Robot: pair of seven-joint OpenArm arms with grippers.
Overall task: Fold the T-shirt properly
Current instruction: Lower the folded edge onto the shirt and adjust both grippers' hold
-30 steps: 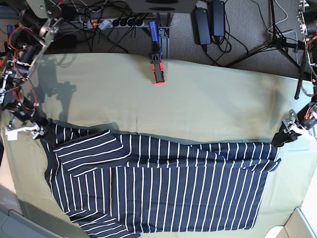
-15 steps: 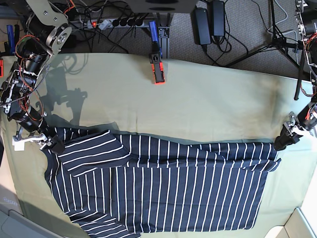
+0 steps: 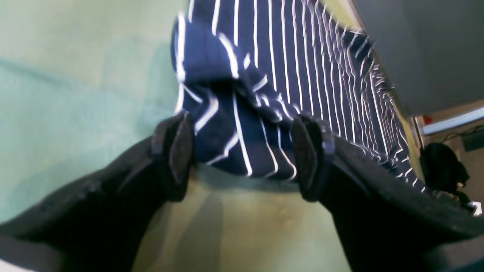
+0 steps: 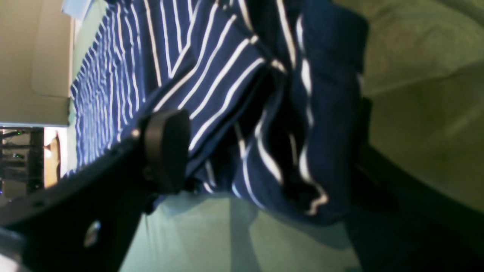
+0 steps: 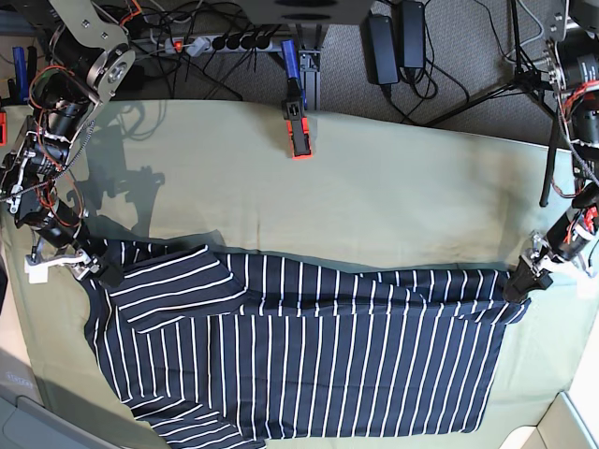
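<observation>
The T-shirt [image 5: 309, 355] lies flat on the olive table cloth [image 5: 374, 196], doubled over lengthwise, sleeves at the left. My right gripper [image 5: 98, 269] is at the shirt's upper left corner. In the right wrist view the gripper [image 4: 264, 162] is open, with bunched striped cloth [image 4: 310, 124] between its fingers [image 4: 166, 147]. My left gripper [image 5: 518, 285] is at the shirt's upper right corner. In the left wrist view the gripper [image 3: 242, 155] is open, its pads [image 3: 177, 151] standing either side of a folded corner of the shirt [image 3: 234, 124].
A red and black clamp [image 5: 298, 131] sits on the table's far edge. A power strip and cables [image 5: 225, 42] lie behind it, and tripod legs [image 5: 524, 75] stand at the back right. A pale box corner [image 5: 573, 423] is at the front right.
My right gripper moved right and down onto the shirt's upper left corner. My left gripper moved down and left to the upper right corner. The shirt has hardly shifted.
</observation>
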